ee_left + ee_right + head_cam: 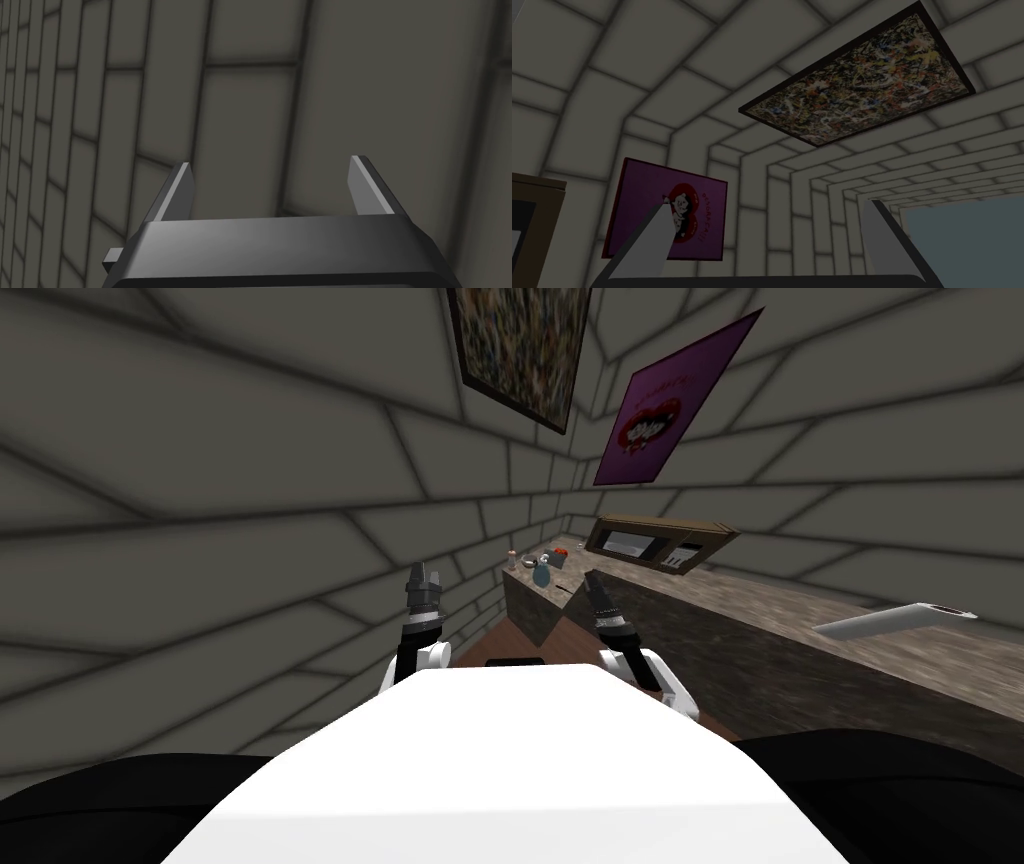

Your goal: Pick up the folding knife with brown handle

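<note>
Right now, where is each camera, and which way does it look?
Head view: on my head, looking down and forward at the counter; left gripper and right gripper show.
Left wrist view: on my left hand, facing the grey tiled wall; its open fingers show.
Right wrist view: on my right hand, tilted up at the purple poster and framed painting; open fingers show.
Head and right wrist views share the purple poster and framed painting.

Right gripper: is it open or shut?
Open. In the right wrist view, the right gripper has its fingers standing wide apart, with nothing held between them.
</note>
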